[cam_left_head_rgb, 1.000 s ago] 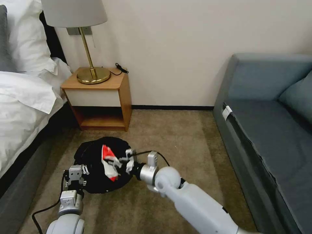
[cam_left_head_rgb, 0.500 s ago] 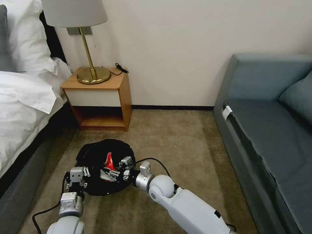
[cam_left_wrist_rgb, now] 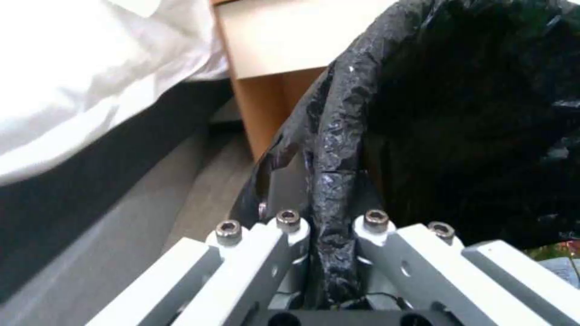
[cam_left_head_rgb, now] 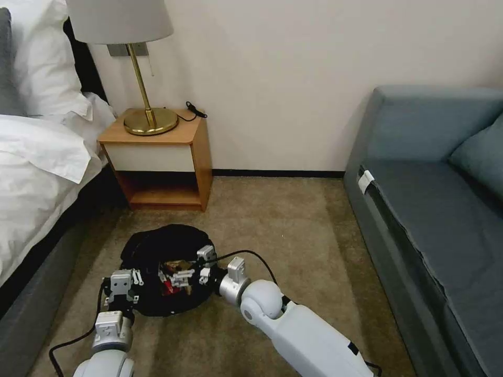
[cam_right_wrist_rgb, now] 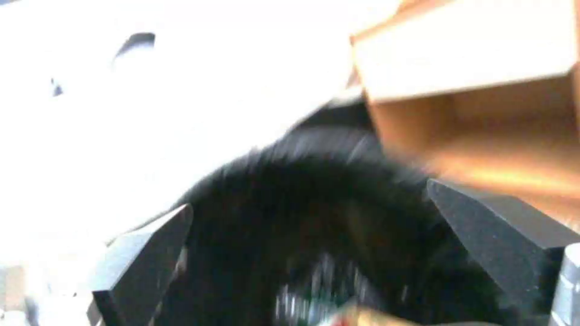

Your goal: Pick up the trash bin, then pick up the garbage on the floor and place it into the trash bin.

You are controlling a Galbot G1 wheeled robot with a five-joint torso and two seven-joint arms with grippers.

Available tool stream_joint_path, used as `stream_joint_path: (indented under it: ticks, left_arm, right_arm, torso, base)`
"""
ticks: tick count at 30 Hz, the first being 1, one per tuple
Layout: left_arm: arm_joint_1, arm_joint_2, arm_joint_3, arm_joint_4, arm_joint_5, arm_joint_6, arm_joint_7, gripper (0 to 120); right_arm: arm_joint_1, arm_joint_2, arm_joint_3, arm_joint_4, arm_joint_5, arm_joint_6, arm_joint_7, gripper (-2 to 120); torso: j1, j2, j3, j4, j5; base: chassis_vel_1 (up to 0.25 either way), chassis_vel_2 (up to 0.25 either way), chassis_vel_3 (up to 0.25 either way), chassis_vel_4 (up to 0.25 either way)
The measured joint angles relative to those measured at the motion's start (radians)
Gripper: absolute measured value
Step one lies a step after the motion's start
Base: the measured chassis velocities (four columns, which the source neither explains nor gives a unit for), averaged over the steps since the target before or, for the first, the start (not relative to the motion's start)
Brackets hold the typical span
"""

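The left end effector was clamped on the bin rim on the carpet; the right end effector hung parted over litter inside. A slipping liner could drop the bin.

A wooden nightstand stands against the cream wall, carrying a brass lamp; a white-sheeted bed lies left of it, a grey sofa right, on brown carpet.
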Motion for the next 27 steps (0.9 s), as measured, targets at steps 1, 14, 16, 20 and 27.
stream_joint_path:
  ticks: [1, 14, 16, 20, 27]
  left_arm:
    - [-0.004, -0.005, 0.001, -0.015, -0.047, 0.031, -0.025, 2]
    - [-0.071, -0.037, -0.011, -0.095, -0.593, 0.23, -0.226, 2]
    - [-0.082, -0.052, -0.017, -0.08, -0.741, 0.221, -0.229, 2]
    - [-0.092, -0.062, -0.013, -0.045, -0.775, 0.215, -0.234, 2]
    - [-0.133, -0.046, -0.001, 0.051, -0.803, 0.213, -0.252, 2]
  right_arm:
    - [-0.008, 0.0, 0.031, 0.025, 0.021, -0.005, 0.003, 100]
    - [-0.038, -0.03, 0.348, 0.247, 0.181, -0.001, 0.015, 100]
    - [-0.059, -0.024, 0.42, 0.251, 0.193, -0.009, 0.016, 100]
    - [-0.09, -0.015, 0.468, 0.251, 0.191, -0.014, 0.014, 100]
    - [-0.156, -0.015, 0.513, 0.266, 0.15, -0.021, 0.008, 100]
  torso:
    - [0.0, 0.0, 0.0, 0.0001, 0.0001]
    - [0.0, 0.0, 0.0, -0.0002, -0.0001]
    - [0.0, 0.0, 0.0, -0.0002, 0.0001]
    - [0.0, 0.0, 0.0, -0.0001, 0.0]
    - [0.0, 0.0, 0.0, -0.0001, -0.0001]
  base:
    - [0.0, 0.0, 0.0, 0.0]
    - [0.0, 0.0, 0.0, 0.0]
    - [0.0, 0.0, 0.0, 0.0]
    - [0.0, 0.0, 0.0, 0.0]
    - [0.0, 0.0, 0.0, 0.0]
